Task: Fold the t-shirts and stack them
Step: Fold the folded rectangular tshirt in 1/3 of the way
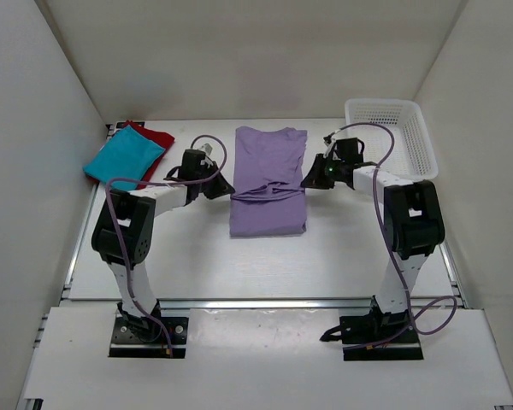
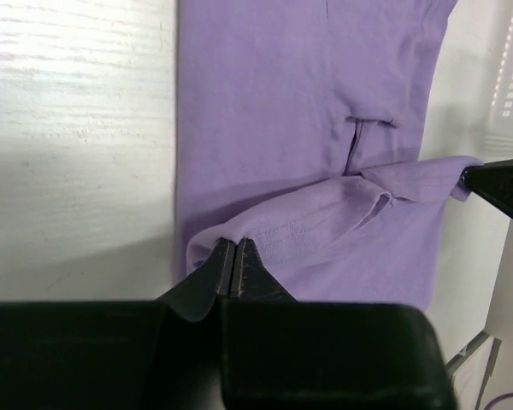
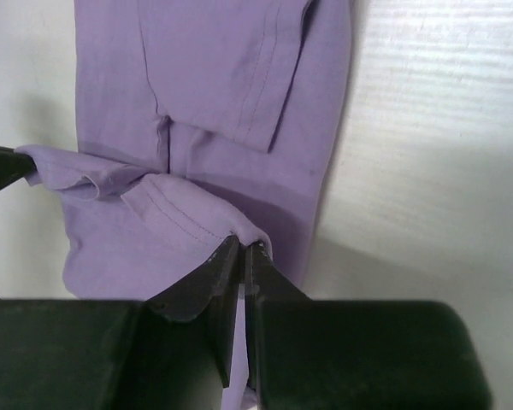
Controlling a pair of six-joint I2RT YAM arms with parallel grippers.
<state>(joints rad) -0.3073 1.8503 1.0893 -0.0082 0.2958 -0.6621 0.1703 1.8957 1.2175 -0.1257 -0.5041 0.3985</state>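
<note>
Your left gripper [image 1: 225, 190] and right gripper [image 1: 309, 181] each pinch a side edge of the lavender t-shirt [image 1: 269, 171] — it lies in the middle of the tabletop [image 1: 368, 248]. The teal t-shirt [image 1: 124, 161] rests on the red t-shirt [image 1: 156, 137] at the far left corner.

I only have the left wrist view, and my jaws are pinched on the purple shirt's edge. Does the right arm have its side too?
Observer: Yes. The right gripper has its jaws shut on the opposite edge of the lavender shirt.
Operator: Where are the other shirts?
Observer: The teal shirt lies folded on the red shirt at the far left corner of the table, apart from the lavender one.
Operator: How does the lifted fold sit?
Observer: From above, it spans the shirt's width about halfway along, from the left gripper to the right one.
</note>
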